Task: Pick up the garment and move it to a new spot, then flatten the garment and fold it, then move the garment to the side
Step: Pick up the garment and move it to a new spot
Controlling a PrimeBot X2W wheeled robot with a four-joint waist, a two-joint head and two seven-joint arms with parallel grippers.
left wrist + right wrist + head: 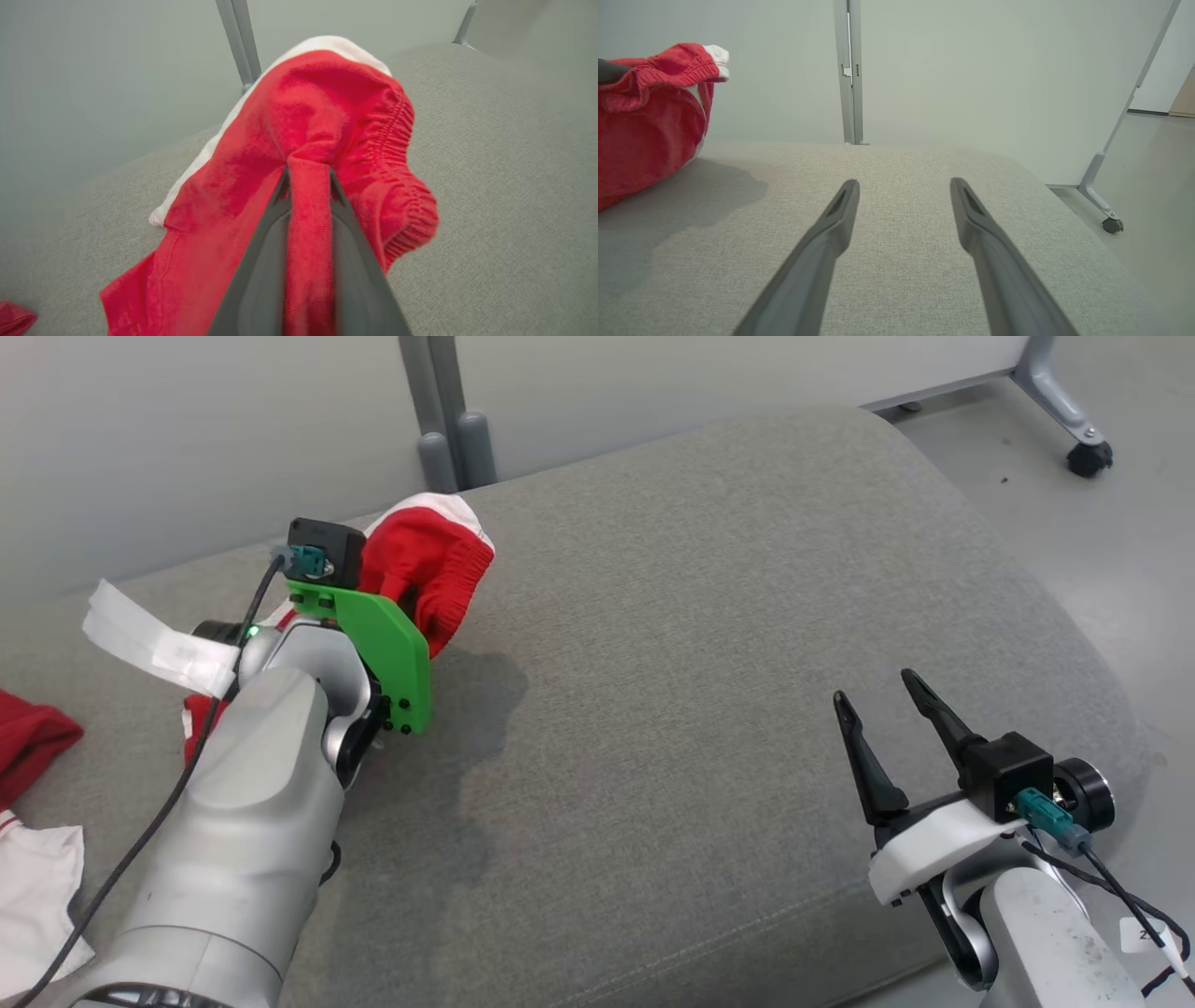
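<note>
Looking down, head view: red garment (429,560) with white trim, bunched at 10 o'clock, its upper part held up off the grey cushion (700,616); shadow on the cushion just below it.
Left hand (400,602): tips buried in the red cloth, green plate (392,653) on the wrist in front of them.
Right hand (874,686): at 4 o'clock near the cushion edge, spread wide, nothing between its tips.
Second cloth (28,737): red and white, at the 8 o'clock edge, apart from the held garment.
Left wrist view: hand nearly closed, a fold of the garment pinched between both fingers (261,261). The rest drapes ahead, with the ribbed elastic hem at 3 o'clock and the white band at 12.
Right wrist view: hand fully open and empty above bare cushion. Garment hangs at 9 o'clock; castor (1112,225) on the floor at 4 o'clock.
</note>
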